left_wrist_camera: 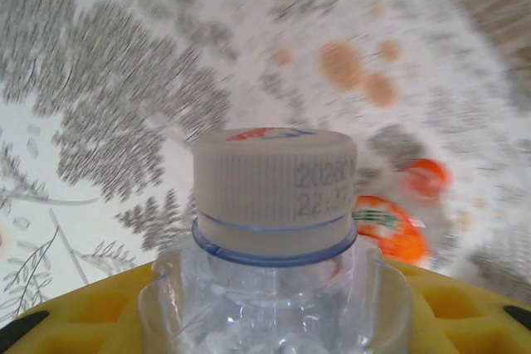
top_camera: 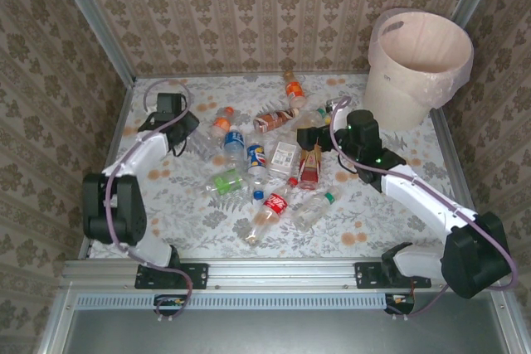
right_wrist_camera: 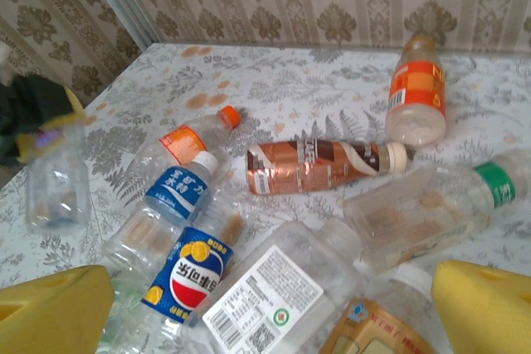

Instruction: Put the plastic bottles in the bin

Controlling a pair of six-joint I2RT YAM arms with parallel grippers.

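Clear white-capped bottle (left_wrist_camera: 274, 205) clamped in left pincer (left_wrist_camera: 274, 312), cap past fingertips; bin (top_camera: 406, 93) far right of it; right pincer (right_wrist_camera: 270, 308) agape, nearer bin.

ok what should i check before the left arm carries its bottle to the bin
1. Left hand shut on the white-capped clear bottle: ok.
2. Grip sits below the cap, around the bottle's shoulder: ok.
3. Bottle clear of the table: cannot tell, the left wrist view is blurred.
4. Bin upright, mouth open: ok.
5. Straight route to the bin: probably not ok, the right arm lies between.
6. Right hand open and empty: ok.
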